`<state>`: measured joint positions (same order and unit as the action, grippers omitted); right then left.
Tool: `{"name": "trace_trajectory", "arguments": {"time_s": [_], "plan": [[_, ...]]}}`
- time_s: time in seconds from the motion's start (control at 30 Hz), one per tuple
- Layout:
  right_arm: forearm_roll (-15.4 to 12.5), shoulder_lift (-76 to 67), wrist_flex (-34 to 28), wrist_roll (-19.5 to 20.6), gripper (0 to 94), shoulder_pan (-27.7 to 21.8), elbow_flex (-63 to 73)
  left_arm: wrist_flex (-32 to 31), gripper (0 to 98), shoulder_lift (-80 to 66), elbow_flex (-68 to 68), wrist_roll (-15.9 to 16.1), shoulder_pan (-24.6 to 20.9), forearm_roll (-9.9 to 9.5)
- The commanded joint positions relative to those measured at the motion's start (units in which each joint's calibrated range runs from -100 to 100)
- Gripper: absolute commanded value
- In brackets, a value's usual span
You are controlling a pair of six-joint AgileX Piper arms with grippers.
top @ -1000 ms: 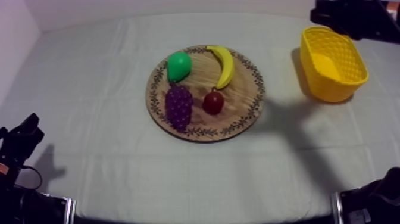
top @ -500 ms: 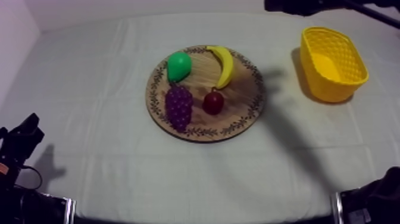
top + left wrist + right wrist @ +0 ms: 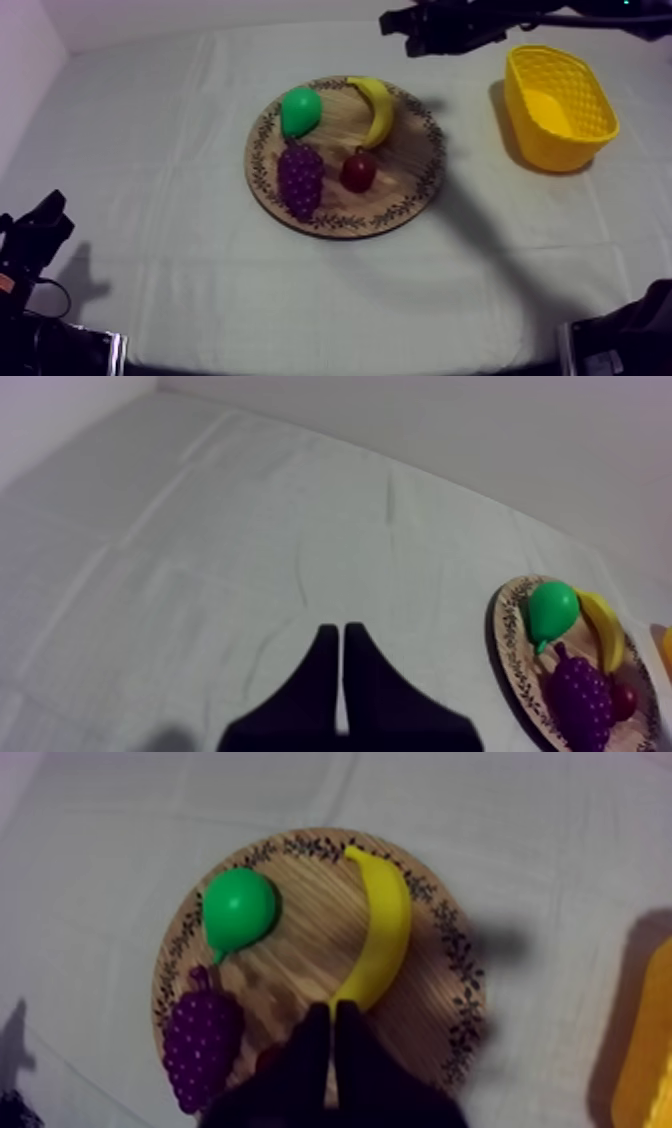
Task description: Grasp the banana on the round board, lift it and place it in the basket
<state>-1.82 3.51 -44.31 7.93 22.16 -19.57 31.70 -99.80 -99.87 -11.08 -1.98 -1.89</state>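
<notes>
Nearest you, at the front left of the surface (image 3: 180,290), your left pincer (image 3: 340,632) rests low. Its fingers are pressed together on nothing, well apart from the fruit. Next comes the wooden board (image 3: 400,205) in the middle of the surface. The grapes (image 3: 300,178) and the small red fruit (image 3: 358,172) lie on its nearer half, and the pear (image 3: 300,110) and the banana (image 3: 378,108) lie on its farther half. The banana lies flat, curving along the far right rim. Its nearer end is just beside the small red fruit, and nothing is on top of it. Beyond the far rim your right pincer (image 3: 400,22) hangs above the surface. In the right wrist view its fingers lie together as a narrow wedge holding nothing, pointed near the banana's nearer end. The yellow basket (image 3: 558,145) stands to the right of the board, well apart from it, and looks empty.

I judge this to be the approach step, since nothing is grasped yet. The next move calls for you to spread the right pincer's fingers and bring it down over the banana's middle, crosswise to its length. Keep clear of the pear and the small red fruit, then close.
</notes>
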Motion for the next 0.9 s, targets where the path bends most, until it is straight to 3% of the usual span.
{"name": "trace_trajectory", "arguments": {"time_s": [0.0, 0.17, 0.27, 0.3, 0.37, 0.6, 0.87], "plan": [[0.4, 0.21, 0.02, 0.11, 1.0, 0.05, -0.67, -0.01, 0.1, -0.03, -0.02, -0.03, -0.01, 0.01], [0.68, 0.61, 0.46, -0.14, 1.4, -0.18, -1.94, -0.01, 0.1, -0.03, -0.02, -0.03, -0.01, 0.01], [-0.78, 0.51, -0.49, -2.46, 38.2, -0.52, -2.31, -0.01, 0.1, -0.03, -0.02, -0.03, -0.01, 0.01], [-1.06, 0.45, -0.84, -2.93, 46.2, -0.6, -2.37, -0.01, 0.1, -0.03, -0.02, -0.03, -0.01, 0.01], [-1.45, 0.28, -1.01, -3.47, 53.1, -0.8, -2.65, -0.01, 0.1, -0.03, -0.02, -0.03, -0.01, 0.01], [-2.07, -0.2, -0.3, -4.28, 60.9, -1.14, -3.96, -0.01, 0.1, -0.03, -0.02, -0.01, -0.01, 0.01], [-2.86, 0.16, 0.82, -4.5, 51.0, -1.63, -4.27, -0.01, 0.1, -0.03, -0.02, 0.02, -0.01, 0.01]]}}
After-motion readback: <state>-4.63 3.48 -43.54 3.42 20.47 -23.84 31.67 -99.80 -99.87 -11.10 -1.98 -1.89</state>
